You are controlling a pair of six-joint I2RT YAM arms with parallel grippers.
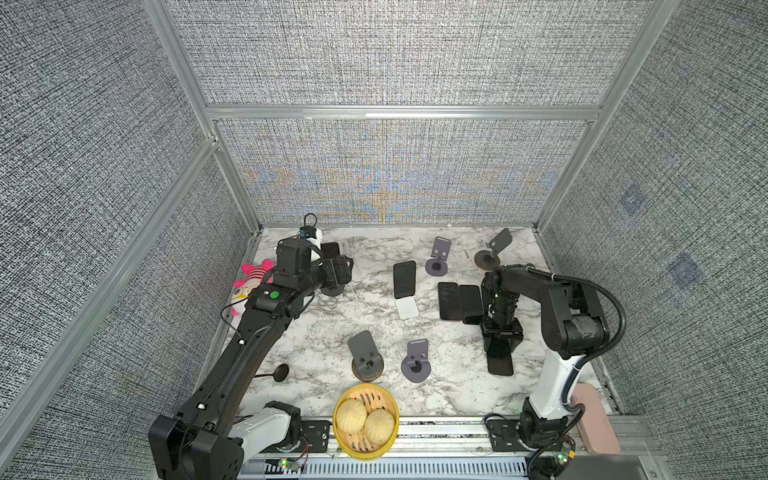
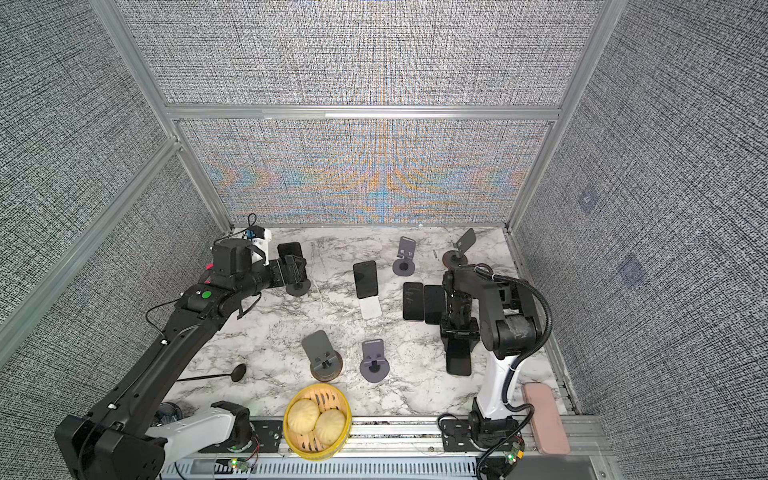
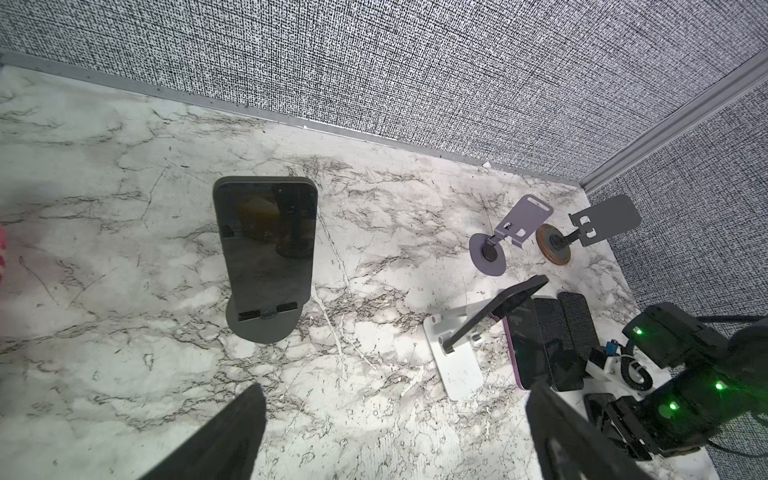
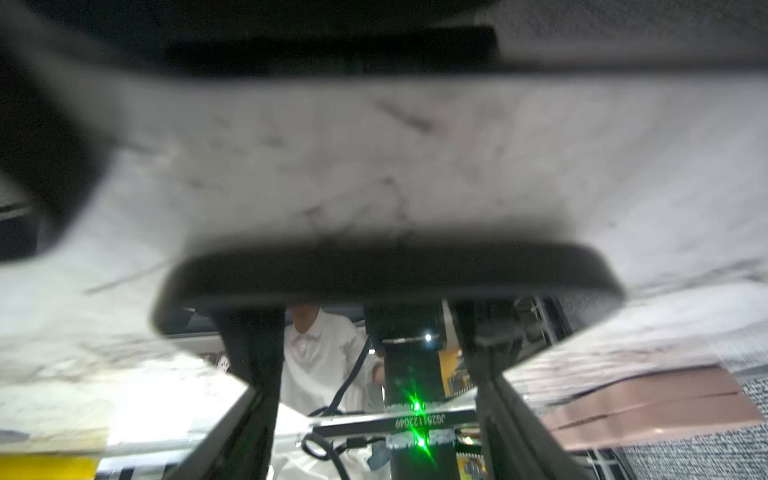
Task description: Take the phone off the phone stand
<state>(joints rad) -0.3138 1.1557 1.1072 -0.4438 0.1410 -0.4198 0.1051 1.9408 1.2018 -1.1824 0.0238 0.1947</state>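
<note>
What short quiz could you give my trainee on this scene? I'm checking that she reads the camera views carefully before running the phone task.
1. True or false: the left tool is shut on the propped phone at the far left.
2. How many buns lie in the basket?
3. What does the right tool grip? A nothing; B a dark phone; C one of the buns.
Key: 1 false, it is open and short of it; 2 two; 3 B.
</note>
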